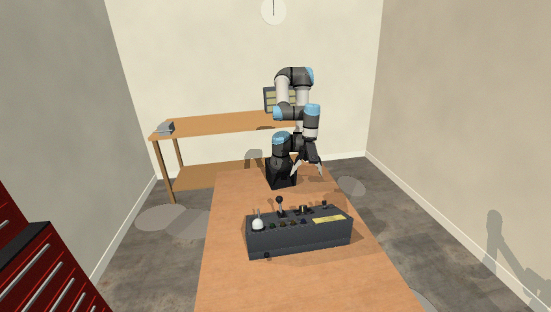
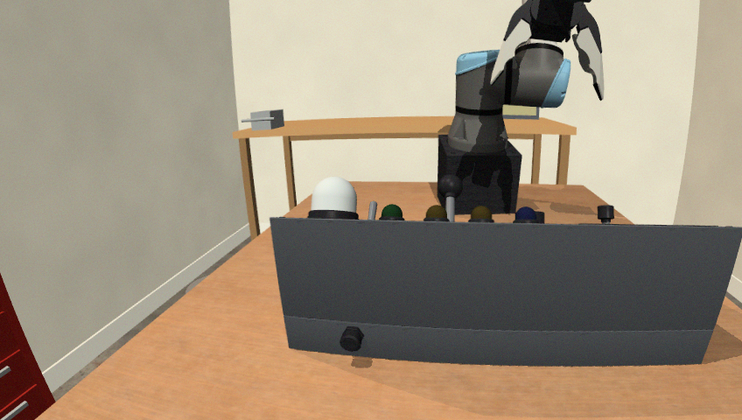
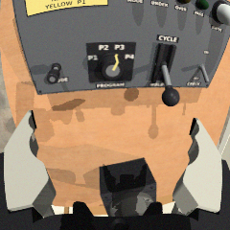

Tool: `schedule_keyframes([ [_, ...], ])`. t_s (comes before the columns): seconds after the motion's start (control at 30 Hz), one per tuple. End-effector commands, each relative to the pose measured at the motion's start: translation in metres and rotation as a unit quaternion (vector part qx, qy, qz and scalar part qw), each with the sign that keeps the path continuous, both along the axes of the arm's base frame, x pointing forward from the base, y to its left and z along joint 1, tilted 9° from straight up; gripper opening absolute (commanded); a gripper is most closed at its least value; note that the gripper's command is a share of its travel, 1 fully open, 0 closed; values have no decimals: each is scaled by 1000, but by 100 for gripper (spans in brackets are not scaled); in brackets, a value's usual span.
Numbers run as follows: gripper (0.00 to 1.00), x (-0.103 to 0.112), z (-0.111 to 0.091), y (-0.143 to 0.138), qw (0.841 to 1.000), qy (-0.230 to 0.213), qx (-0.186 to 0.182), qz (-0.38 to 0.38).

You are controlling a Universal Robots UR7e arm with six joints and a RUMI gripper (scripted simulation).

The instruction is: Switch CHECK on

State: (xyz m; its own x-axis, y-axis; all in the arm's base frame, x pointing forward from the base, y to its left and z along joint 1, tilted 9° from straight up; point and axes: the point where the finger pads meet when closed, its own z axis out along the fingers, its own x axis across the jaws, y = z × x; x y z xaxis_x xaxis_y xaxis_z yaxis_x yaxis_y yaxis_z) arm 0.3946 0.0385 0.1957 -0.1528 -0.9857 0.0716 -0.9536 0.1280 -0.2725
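Note:
The dark grey console [image 1: 297,231] stands on the wooden table in front of the arm. In the wrist view its CHECK toggle [image 3: 203,74] is a thin grey lever at the right edge of the panel, next to the CYCLE lever [image 3: 168,81] with its black ball. The toggle also shows in the top view [image 1: 258,213] behind the white dome [image 1: 257,223], and in the exterior view [image 2: 372,209]. My gripper [image 1: 308,169] is open and empty. It hangs high above the table between the robot base and the console, well apart from the toggle, and shows in the wrist view [image 3: 115,153].
The panel also holds a PROGRAM rotary selector [image 3: 113,67], a small black knob [image 3: 54,74], several coloured buttons [image 1: 288,223] and a yellow label plate [image 1: 329,218]. A black knob [image 2: 351,338] sticks out of the console front. A side table with a grey box [image 1: 165,127] stands behind.

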Motion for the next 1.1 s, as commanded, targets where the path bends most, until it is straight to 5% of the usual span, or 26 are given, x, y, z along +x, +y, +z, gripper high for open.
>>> schedule_keyframes([
  [0.0, 100, 26, -12, -16, 996, 73, 18, 37],
  [0.27, 100, 51, -30, -41, 987, 134, 48, 71],
  [0.53, 100, 10, -36, -69, 982, 134, 94, 91],
  [1.07, 100, -38, -43, -93, 976, 96, 157, 118],
])
